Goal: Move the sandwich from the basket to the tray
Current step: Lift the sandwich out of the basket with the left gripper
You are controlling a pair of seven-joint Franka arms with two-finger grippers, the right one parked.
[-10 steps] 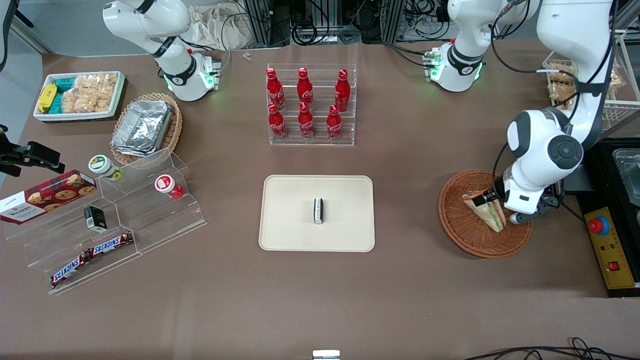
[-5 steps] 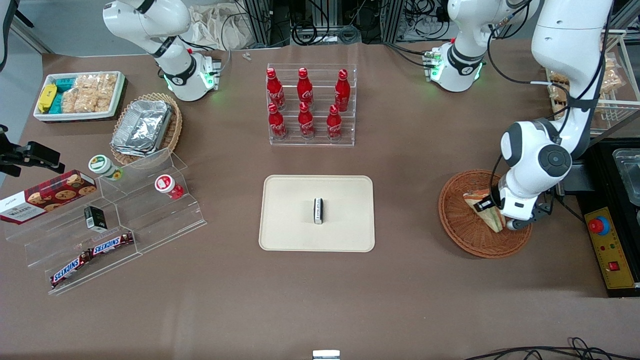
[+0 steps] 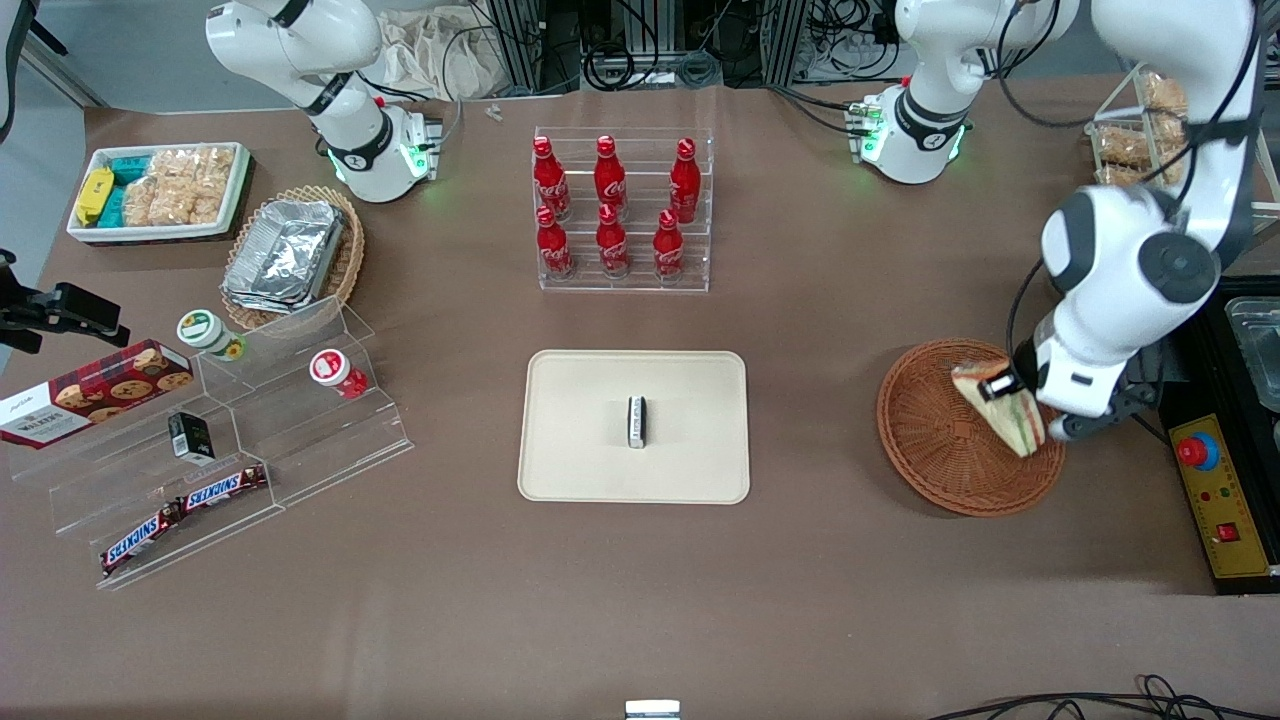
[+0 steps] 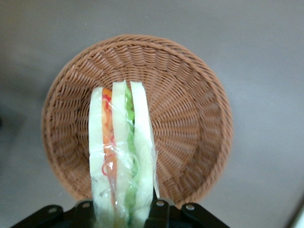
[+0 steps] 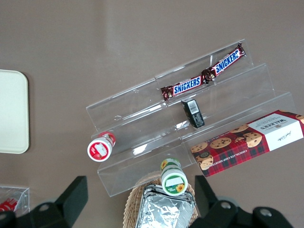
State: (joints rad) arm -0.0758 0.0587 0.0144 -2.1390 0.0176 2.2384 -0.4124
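Observation:
My left gripper (image 3: pixel 1022 400) is shut on the sandwich (image 3: pixel 998 405), a wrapped wedge of pale bread with orange and green layers, and holds it lifted above the reddish-brown wicker basket (image 3: pixel 935 440). The wrist view looks down the sandwich (image 4: pixel 121 152) onto the basket (image 4: pixel 190 114) below, with nothing else in it; the gripper (image 4: pixel 124 213) clamps the wedge on both sides. The cream tray (image 3: pixel 580 430) lies mid-table, toward the parked arm from the basket, with a small black-and-white block (image 3: pixel 636 421) on it.
A clear rack of red bottles (image 3: pixel 620 215) stands farther from the camera than the tray. A black control box with a red button (image 3: pixel 1215 490) sits beside the basket at the working arm's end. Acrylic shelves with snacks (image 3: pixel 220 440) and a foil-container basket (image 3: pixel 290 255) lie toward the parked arm's end.
The gripper has risen with the sandwich, lifting it off the basket floor and a little toward the control box; the arm's elbow swung upward.

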